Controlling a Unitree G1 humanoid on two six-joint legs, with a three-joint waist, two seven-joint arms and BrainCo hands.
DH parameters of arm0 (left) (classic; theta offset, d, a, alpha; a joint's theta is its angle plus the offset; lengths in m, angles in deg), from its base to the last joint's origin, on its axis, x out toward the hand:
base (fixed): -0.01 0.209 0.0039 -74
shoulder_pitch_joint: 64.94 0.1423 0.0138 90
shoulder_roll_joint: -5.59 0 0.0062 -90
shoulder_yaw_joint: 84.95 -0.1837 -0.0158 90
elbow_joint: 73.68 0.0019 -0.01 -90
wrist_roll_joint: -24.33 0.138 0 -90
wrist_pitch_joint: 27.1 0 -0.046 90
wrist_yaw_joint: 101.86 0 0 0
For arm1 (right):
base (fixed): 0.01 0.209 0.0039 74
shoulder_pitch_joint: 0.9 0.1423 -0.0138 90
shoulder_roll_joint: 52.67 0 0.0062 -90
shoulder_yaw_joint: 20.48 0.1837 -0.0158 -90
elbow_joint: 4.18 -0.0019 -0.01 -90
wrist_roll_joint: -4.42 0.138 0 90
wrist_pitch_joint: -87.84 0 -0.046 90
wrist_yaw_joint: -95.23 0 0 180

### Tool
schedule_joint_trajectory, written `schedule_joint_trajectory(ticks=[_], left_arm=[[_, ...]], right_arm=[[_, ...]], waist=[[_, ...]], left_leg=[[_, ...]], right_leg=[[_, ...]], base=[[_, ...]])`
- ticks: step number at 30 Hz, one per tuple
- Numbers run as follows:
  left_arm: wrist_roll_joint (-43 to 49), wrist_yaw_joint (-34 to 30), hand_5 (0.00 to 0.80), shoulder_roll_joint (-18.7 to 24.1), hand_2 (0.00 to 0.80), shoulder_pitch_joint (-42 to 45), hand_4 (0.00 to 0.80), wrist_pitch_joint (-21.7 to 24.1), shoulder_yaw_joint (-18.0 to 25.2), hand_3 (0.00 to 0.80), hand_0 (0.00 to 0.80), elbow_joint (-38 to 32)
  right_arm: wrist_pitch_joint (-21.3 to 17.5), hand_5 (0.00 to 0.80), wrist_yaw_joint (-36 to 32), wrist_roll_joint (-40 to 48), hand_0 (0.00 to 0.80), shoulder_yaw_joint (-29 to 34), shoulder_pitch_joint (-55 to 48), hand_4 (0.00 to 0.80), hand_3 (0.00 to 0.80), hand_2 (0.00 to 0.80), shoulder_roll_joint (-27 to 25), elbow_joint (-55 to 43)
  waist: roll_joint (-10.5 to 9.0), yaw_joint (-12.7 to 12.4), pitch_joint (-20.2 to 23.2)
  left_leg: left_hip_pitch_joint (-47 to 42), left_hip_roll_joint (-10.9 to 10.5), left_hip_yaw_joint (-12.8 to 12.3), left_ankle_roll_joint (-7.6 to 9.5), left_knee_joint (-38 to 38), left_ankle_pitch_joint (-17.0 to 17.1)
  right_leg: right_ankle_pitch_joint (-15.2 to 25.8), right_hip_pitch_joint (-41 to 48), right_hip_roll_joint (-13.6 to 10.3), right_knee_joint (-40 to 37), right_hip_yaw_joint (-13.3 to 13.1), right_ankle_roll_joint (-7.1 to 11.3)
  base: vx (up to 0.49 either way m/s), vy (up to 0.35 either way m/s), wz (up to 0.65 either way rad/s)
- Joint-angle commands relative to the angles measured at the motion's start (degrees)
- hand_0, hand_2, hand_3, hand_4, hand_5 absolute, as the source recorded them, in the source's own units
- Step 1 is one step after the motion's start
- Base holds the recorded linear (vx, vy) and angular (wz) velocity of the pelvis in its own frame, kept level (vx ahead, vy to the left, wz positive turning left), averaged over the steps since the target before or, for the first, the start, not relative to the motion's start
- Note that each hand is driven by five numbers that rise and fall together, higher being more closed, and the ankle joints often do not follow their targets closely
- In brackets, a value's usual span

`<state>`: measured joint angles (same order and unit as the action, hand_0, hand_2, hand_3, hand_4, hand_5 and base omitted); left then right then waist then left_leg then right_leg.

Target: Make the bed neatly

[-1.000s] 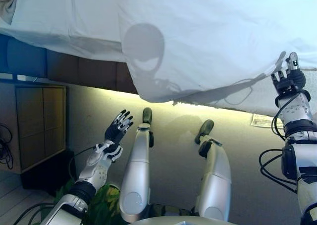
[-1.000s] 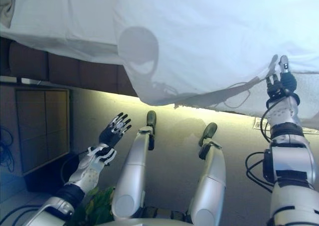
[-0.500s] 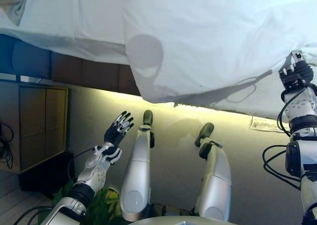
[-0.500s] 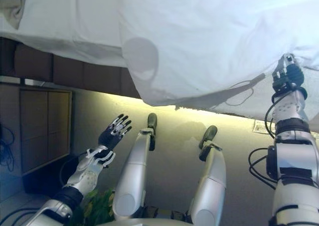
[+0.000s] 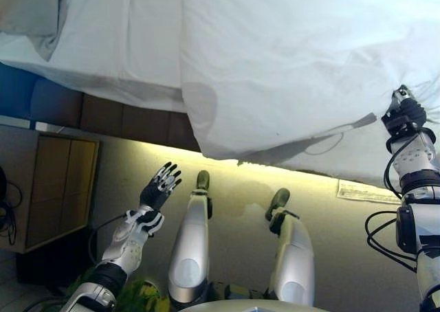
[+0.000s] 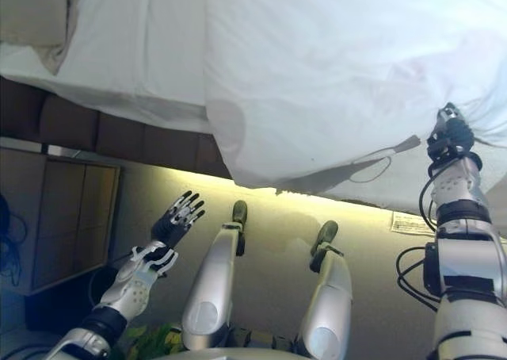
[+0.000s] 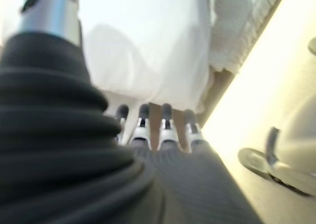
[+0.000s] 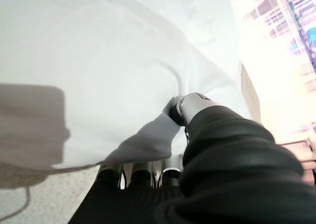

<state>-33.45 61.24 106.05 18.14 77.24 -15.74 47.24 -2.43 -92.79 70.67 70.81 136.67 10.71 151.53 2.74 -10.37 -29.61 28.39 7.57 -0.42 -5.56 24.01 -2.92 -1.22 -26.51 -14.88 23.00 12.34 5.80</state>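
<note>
A white duvet [image 5: 289, 64] hangs over the near edge of the bed, its lower corner drooping towards the floor. A white sheet [image 5: 117, 44] covers the mattress to its left, and a pillow [image 5: 31, 9] lies at the far left. My right hand [image 5: 405, 114] is raised at the duvet's right edge, fingers curled round a fold of it; the right wrist view shows the thumb [image 8: 190, 105] pinching the cloth [image 8: 148, 140]. My left hand [image 5: 157, 187] is held up beside the bed, fingers straight and spread, holding nothing.
A dark wooden bed base [image 5: 130, 119] runs under the mattress with a lit strip below it. A wooden cabinet [image 5: 48, 188] stands at the left. A sheet of paper [image 5: 364, 190] lies on the beige floor at the right.
My right hand closed on the duvet's edge and lifted it slightly. The camera tilted, bringing the pillow and more of the bed into view. The left hand has risen slightly.
</note>
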Motion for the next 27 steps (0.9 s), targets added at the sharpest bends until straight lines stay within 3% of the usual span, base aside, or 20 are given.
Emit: schedule_joint_trajectory(ticks=[1, 10, 15, 18, 22, 24, 27], left_arm=[[2.96, -0.88, 0.0, 1.74, 0.0, 1.31, 0.0, 1.07, 2.55, 0.0, 0.0, 1.03], [7.74, 3.77, 0.0, -0.78, 0.0, 0.36, 0.0, -0.12, 5.75, 0.0, 0.0, 9.48], [4.99, 5.05, 0.0, -2.19, 0.0, -3.5, 0.0, -3.2, 7.9, 0.0, 0.0, 11.05], [6.02, 2.0, 0.0, -3.52, 0.0, -6.31, 0.0, -7.74, 6.22, 0.0, 0.0, 8.91], [14.11, -0.7, 0.0, -4.12, 0.0, -10.97, 0.0, -19.78, -1.46, 0.0, 0.0, 8.49], [13.1, -2.25, 0.0, -4.14, 0.0, -13.14, 0.0, -23.82, -4.4, 0.0, 0.0, 9.56], [7.93, -7.57, 0.0, -5.58, 0.0, -15.46, 0.0, -33.89, -7.26, 0.0, 0.0, 12.48]], right_arm=[[-1.05, 0.8, -3.92, -1.59, 0.8, 1.13, 1.23, 0.8, 0.8, 0.8, -2.18, -4.28], [1.6, 0.8, -6.14, -3.18, 0.8, -0.07, -0.31, 0.8, 0.8, 0.8, 0.86, -5.72], [1.82, 0.8, -5.03, -2.07, 0.8, -1.7, -0.79, 0.8, 0.8, 0.8, 4.0, -6.86], [2.18, 0.8, -4.09, -2.87, 0.8, -2.45, -1.34, 0.8, 0.8, 0.8, 6.24, -8.63], [3.4, 0.8, -3.39, -3.09, 0.8, -4.76, -0.17, 0.8, 0.8, 0.8, 7.28, -9.38], [3.78, 0.8, -3.34, -2.89, 0.8, -6.2, 0.9, 0.8, 0.8, 0.8, 7.67, -9.2], [3.93, 0.8, -3.58, -2.8, 0.8, -8.18, 1.96, 0.8, 0.8, 0.8, 8.77, -8.78]], waist=[[-1.85, 0.02, 1.92], [-1.9, 0.82, 7.81], [-2.14, 1.71, 10.75], [-2.46, 2.37, 12.45], [-2.39, 3.77, 14.18], [-2.19, 4.48, 14.6], [-2.27, 5.5, 14.94]], left_leg=[[-4.26, 1.95, -0.45, -0.3, -6.93, 5.37], [-14.28, 2.21, -2.27, -1.03, -15.97, 7.7], [-18.12, 2.32, -2.7, -1.36, -19.22, 8.74], [-20.42, 2.59, -2.93, -1.41, -21.27, 9.17], [-22.62, 3.03, -3.3, -1.64, -23.78, 10.07], [-23.17, 3.4, -3.8, -1.82, -24.69, 10.58], [-23.97, 3.71, -4.21, -1.95, -25.8, 10.99]], right_leg=[[0.95, 3.94, -0.92, -0.43, 1.71, 1.04], [3.2, 14.04, -0.82, -10.18, 1.97, 2.21], [3.99, 18.07, -0.61, -13.66, 2.03, 2.51], [4.27, 20.5, -0.29, -15.55, 2.15, 2.54], [4.58, 22.5, 0.48, -17.18, 1.73, 2.6], [4.74, 22.92, 0.68, -17.68, 1.79, 2.72], [4.8, 23.36, 1.11, -18.31, 1.37, 2.83]], base=[[0.058, 0.047, -0.03], [0.089, 0.056, -0.05], [0.073, 0.034, 0.03], [0.095, 0.012, 0.03], [0.078, 0.023, 0.0], [0.029, 0.035, -0.01], [0.016, 0.016, -0.1]])
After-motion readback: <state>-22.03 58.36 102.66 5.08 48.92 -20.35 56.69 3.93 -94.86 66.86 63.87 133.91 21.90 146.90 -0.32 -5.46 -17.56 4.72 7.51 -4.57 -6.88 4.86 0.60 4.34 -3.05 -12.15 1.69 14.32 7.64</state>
